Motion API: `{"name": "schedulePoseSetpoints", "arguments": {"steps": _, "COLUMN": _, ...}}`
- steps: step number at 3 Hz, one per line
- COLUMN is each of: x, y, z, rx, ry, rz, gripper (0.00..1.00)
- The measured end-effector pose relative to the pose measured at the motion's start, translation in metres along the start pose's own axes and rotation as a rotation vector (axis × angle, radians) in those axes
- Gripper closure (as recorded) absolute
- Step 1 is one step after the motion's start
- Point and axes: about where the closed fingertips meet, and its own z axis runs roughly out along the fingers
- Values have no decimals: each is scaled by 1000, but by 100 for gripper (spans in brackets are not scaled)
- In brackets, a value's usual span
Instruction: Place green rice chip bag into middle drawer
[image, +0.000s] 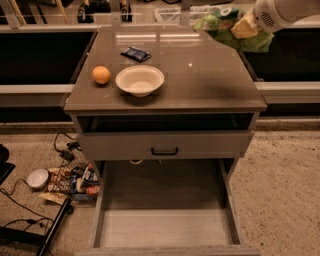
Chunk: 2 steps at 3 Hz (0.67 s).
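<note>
Jaws were pinched shut on the green rice chip bag (216, 24), so you had it in the gripper (244, 27) at the upper right of the frame, apparently lifted off the tabletop's back right corner. From the left: 1 orange (101, 75), round and matte, sat beside 1 shallow pale bowl (140, 80), with a small dark blue packet (136, 54) behind them on the smooth, faintly glossy brown tabletop (210, 80). Below it, the grey drawer front (125, 146) with its black handle was closed. Under that, the middle drawer (165, 227) stood pulled out at bottom centre, with a pale flat floor and thin walls. At the right, your bag looked light, crinkly and slick. I judged it would crush under force and might slip, so a pinch on gathered film suited it better than squeezing its puffed body.
</note>
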Motion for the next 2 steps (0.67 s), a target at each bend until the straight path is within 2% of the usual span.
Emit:
{"name": "schedulePoseSetpoints", "arguments": {"steps": 1, "x": 10, "y": 27, "z": -79, "rx": 40, "ry": -71, "rz": -47, "gripper": 100}}
{"name": "schedulePoseSetpoints", "arguments": {"steps": 2, "x": 75, "y": 85, "z": -92, "rx": -77, "ry": -43, "rz": -43, "gripper": 100}}
